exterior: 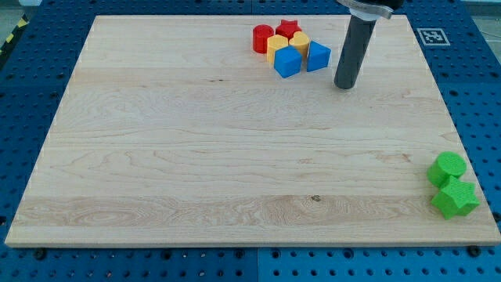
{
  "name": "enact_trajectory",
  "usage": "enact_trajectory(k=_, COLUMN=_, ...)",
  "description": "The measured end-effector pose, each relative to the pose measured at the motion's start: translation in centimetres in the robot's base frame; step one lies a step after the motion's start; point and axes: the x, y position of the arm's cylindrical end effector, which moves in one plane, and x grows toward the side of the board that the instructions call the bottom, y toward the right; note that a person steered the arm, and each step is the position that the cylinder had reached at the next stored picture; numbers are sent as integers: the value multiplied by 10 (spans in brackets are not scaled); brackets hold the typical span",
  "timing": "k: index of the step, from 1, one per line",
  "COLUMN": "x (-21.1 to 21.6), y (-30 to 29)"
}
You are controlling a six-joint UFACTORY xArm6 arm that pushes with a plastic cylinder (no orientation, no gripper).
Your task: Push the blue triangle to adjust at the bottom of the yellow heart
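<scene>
1. Blue triangle [318, 56]: touching yellow heart [300, 41] at its lower right, in the cluster near the board's top.
2. Rod, my tip [345, 84]: no jaws; just right of the triangle, seemingly placed to nudge it leftward.

Wooden board [196, 157], pale grain. Top cluster, touching: red cylinder [261, 37], red star [289, 29], two yellow blocks [277, 45], blue cube [287, 62], blue triangle [318, 56]. Bottom right: green cylinder [447, 168], green star [455, 198].
</scene>
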Motion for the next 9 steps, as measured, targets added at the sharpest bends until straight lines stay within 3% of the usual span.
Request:
enact_trajectory(k=3, x=-22, y=9)
enact_trajectory(k=4, x=-34, y=-19)
enact_trajectory(k=7, x=-47, y=-31)
enact_trajectory(k=9, x=-47, y=16)
